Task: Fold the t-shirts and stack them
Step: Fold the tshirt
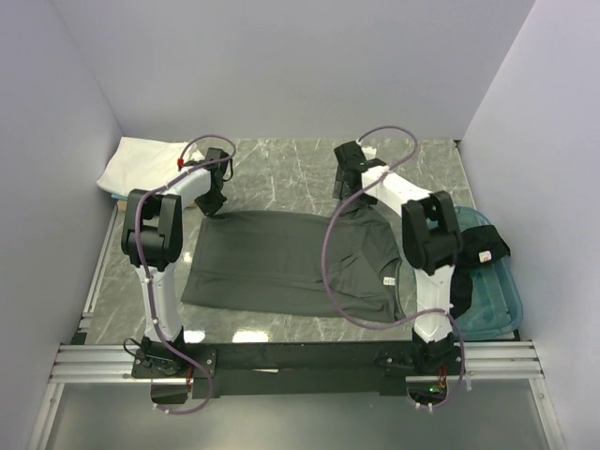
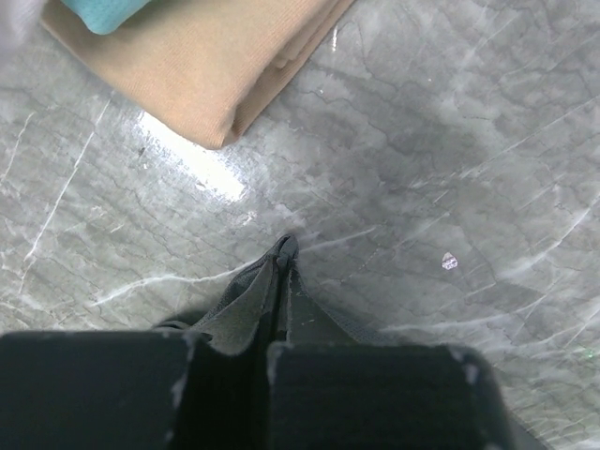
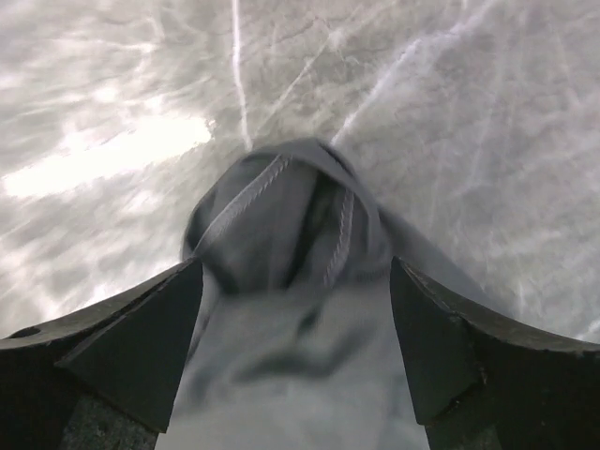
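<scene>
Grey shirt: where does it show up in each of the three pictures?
Top external: the grey shirt lies spread at centre.
Left wrist: its corner, bottom centre, pinched in the jaws.
Right wrist: bunched at centre between the jaws.
Shared landmark: the marble table.

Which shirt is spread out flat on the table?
The dark grey shirt in the middle. The white one lies folded in the far left corner, and a black one lies bunched over the bin.

A grey marble-patterned tabletop point(image 1: 281, 169) lies between pale walls. At its right near corner stands a teal plastic bin point(image 1: 492, 305). Silver metal rails point(image 1: 98, 364) run along its near edge.
</scene>
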Motion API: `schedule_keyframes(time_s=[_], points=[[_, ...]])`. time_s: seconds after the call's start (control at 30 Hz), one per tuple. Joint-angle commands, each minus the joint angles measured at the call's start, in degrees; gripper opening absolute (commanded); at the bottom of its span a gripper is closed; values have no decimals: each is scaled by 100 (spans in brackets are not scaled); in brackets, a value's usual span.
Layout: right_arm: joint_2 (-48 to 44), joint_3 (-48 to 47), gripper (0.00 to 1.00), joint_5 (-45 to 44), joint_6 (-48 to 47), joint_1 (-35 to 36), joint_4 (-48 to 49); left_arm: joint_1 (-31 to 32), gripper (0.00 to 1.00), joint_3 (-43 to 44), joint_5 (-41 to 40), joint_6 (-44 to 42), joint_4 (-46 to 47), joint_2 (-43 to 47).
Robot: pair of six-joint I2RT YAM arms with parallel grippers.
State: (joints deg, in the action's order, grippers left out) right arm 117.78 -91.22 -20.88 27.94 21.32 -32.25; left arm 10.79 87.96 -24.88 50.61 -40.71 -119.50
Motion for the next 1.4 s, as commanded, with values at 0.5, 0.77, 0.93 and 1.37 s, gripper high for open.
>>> schedule_keyframes(time_s=[0.5,0.77,0.93,1.37], points=[[1063,-1319,55,-786,-61,-49,-836,-15,1,-148,27,-86,98,392],[1072,-1276,23,-672,-96,-67,-897,-15,1,-279,10,-95,151,542],[1160,-1188,29,-505,-35,-76,-985,-15,1,-332,19,-78,151,577],[19,-223,0,-469,-17,-67,-493,-15,1,-517,62,-42,221,910]])
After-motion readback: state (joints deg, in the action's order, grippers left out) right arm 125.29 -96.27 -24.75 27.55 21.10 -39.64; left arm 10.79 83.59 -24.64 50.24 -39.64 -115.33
